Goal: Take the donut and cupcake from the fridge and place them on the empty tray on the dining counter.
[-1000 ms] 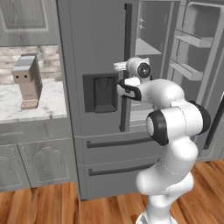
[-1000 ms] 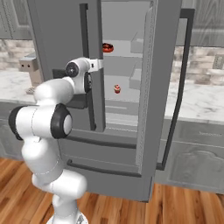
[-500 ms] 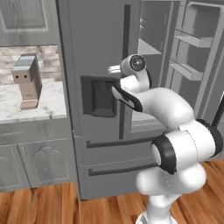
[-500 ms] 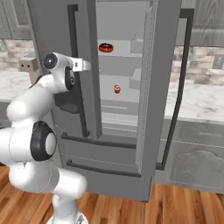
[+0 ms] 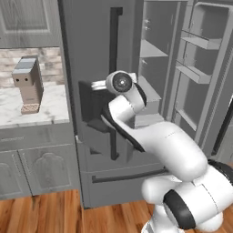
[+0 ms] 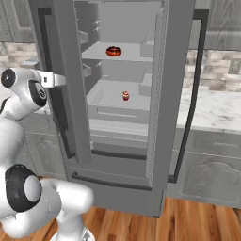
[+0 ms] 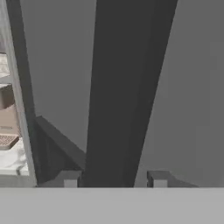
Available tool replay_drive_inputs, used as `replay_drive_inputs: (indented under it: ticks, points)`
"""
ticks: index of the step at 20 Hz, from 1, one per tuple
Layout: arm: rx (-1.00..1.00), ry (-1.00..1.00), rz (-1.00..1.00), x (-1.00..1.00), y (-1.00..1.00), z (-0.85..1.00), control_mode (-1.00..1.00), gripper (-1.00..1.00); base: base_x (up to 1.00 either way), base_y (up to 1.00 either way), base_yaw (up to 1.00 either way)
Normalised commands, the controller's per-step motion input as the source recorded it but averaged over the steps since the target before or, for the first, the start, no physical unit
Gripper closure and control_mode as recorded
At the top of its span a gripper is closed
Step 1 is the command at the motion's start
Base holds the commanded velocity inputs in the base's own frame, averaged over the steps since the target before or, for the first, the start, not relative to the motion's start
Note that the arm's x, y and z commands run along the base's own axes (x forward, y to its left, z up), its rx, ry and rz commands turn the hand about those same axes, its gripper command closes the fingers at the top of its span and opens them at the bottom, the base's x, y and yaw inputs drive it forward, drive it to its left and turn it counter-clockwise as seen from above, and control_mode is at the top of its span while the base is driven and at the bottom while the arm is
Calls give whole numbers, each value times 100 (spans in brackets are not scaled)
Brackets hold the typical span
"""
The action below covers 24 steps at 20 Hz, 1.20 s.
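The fridge (image 5: pixel 91 41) has its right door wide open and its left door partly swung out. On an upper shelf inside lies the donut (image 6: pixel 113 51), and one shelf lower stands the cupcake (image 6: pixel 125 96). My gripper (image 7: pixel 113 179) is open around the left door's black vertical handle (image 7: pixel 118 87), which runs up between the two fingertips. From the right base view, my gripper (image 6: pixel 55 81) sits against that handle (image 6: pixel 47 47), left of both pastries. The tray and the dining counter are out of view.
A brown boxy appliance (image 5: pixel 28 84) stands on the marble wall counter (image 5: pixel 27 111) left of the fridge, above grey cabinets. The open right door (image 5: pixel 200 68) carries shelves. More marble counter (image 6: pixel 212 110) lies right of the fridge. The floor is wood.
The hand has moved left and back with the left door's handle, and that door has swung further open. The arm has folded back and lower. Donut and cupcake have not moved.
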Motion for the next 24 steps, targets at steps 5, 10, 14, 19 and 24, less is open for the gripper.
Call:
replay_drive_inputs:
  ticks: [5,10,14,19,24]
  points:
    - [-2,7,3,-100,100,-2,-100,-100,0,0,0]
    - [-3,16,13,-100,93,1,-100,-100,0,0,0]
    - [0,8,10,-100,14,21,-100,-100,0,0,0]
    - [0,-1,10,-71,-53,24,-100,-100,0,0,0]
    - [1,-12,20,-34,-97,16,-100,-100,0,0,0]
